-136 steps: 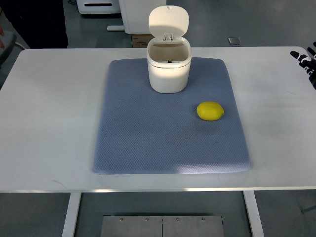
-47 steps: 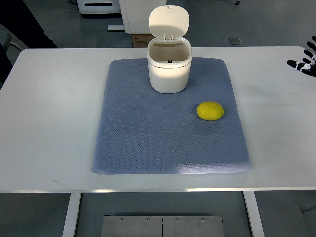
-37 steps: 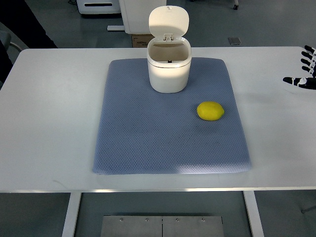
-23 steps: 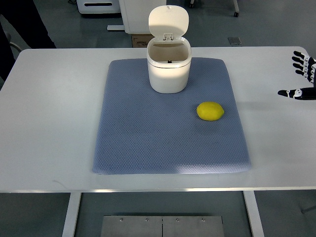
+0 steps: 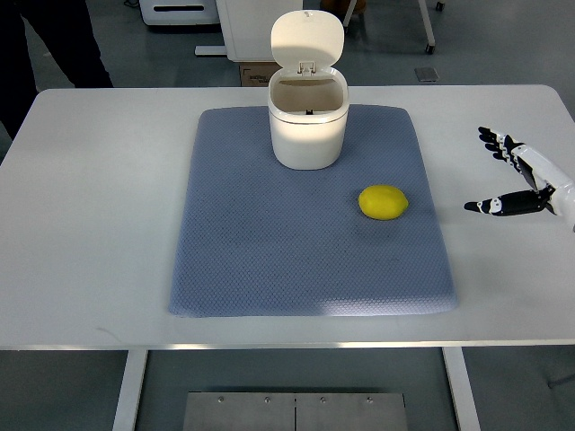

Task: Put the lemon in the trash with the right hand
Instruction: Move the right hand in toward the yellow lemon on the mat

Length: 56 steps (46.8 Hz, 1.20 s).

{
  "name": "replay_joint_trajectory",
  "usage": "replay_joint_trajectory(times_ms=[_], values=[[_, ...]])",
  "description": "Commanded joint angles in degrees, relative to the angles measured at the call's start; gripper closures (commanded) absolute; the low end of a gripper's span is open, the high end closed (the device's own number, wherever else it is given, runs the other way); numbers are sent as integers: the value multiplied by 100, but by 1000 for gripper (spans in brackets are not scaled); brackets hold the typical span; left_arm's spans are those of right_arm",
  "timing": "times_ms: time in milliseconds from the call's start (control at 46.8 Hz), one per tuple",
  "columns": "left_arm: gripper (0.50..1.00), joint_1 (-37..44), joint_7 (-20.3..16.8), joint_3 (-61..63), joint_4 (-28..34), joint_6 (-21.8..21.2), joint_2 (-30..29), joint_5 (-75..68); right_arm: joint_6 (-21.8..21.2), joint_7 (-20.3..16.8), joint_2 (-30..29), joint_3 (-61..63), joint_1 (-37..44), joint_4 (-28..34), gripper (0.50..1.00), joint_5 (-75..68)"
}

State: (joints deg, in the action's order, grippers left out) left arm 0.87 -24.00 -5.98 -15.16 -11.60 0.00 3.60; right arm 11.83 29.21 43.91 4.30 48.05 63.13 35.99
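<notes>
A yellow lemon (image 5: 384,202) lies on the right part of a blue-grey mat (image 5: 269,242). Behind it, at the mat's far edge, stands a small white trash bin (image 5: 307,117) with its lid tipped up and its mouth open. My right hand (image 5: 503,175) reaches in from the right edge over the bare table, to the right of the lemon and well apart from it. Its thumb and fingers are spread wide and hold nothing. The left arm does not show.
The white table (image 5: 99,197) ends close to the picture's bottom. A person in dark clothes (image 5: 45,45) stands past the far left corner. A white cabinet and a cardboard box (image 5: 256,70) stand on the floor behind the bin.
My right hand has come in from the right edge, moving left and nearer toward the lemon, with its fingers spread. The lemon and the bin have not moved.
</notes>
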Motion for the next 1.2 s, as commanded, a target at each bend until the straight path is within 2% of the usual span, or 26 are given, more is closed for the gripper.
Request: replay_joint_trajectory(times_ms=[0,128,256,534,790,1174], values=[[500,1,1,0,5,0,0,0,65,-3,-58,-288,170,-3,525,4],[500,1,1,0,-4,0,0,0,109,-3,-207,-465,276,6,530,4],[500,1,1,0,-4,0,0,-8,179,-3,-365,-579,328,-3,563,13],[500,1,1,0,-4,0,0,0,425,-56,-655,-1079,715,-3,563,13],[500,1,1,0,-4,0,0,0,909,-65,-980,-1791,996,-12,563,4],[500,1,1,0,5,0,0,-8,997,-276,-1227,-1853,1084,-20,563,4]])
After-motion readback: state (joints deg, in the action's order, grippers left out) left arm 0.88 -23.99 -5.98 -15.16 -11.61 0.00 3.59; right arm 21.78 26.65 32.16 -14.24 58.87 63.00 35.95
